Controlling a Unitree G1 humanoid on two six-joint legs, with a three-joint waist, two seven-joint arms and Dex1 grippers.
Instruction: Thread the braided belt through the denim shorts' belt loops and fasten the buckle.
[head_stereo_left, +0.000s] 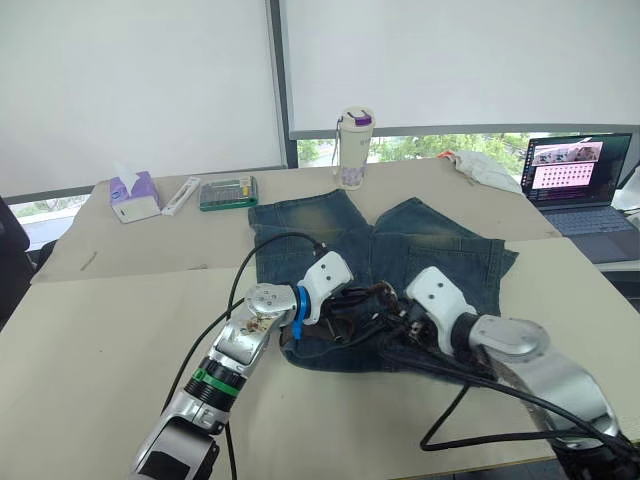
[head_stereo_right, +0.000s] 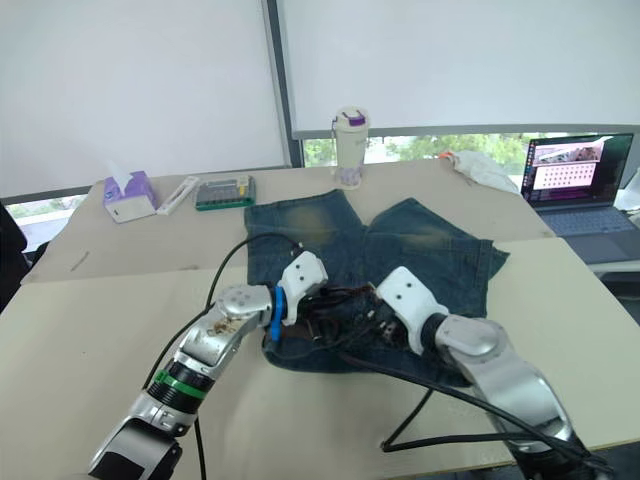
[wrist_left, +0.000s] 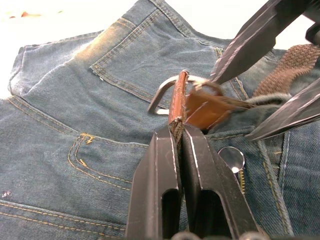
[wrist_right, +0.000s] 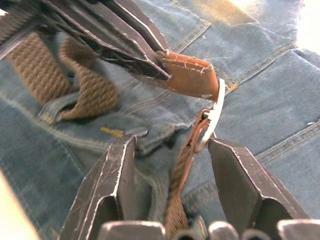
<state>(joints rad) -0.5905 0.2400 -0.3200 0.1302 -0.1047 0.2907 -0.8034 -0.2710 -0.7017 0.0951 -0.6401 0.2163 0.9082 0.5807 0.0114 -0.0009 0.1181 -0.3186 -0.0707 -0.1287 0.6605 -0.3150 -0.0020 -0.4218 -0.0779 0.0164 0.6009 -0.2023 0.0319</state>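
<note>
The left gripper (wrist_left: 179, 137) was clamped on the belt's (wrist_right: 92, 90) leather end beside the buckle (wrist_left: 167, 95). The right gripper (wrist_right: 172, 145) was partly open, straddling the buckle. Both were held over the waistband of the shorts (head_stereo_left: 300, 225), where the belt lay.

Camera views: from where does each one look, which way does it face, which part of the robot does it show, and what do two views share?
Left and right eye views: on the head, facing forward and down at the denim shorts on the table; both arms show.
Left wrist view: along the left gripper, shut on the belt's leather end beside the buckle.
Right wrist view: along the right gripper, open around the belt.
Shared: both wrist views show the buckle and the other arm's fingers.
</note>
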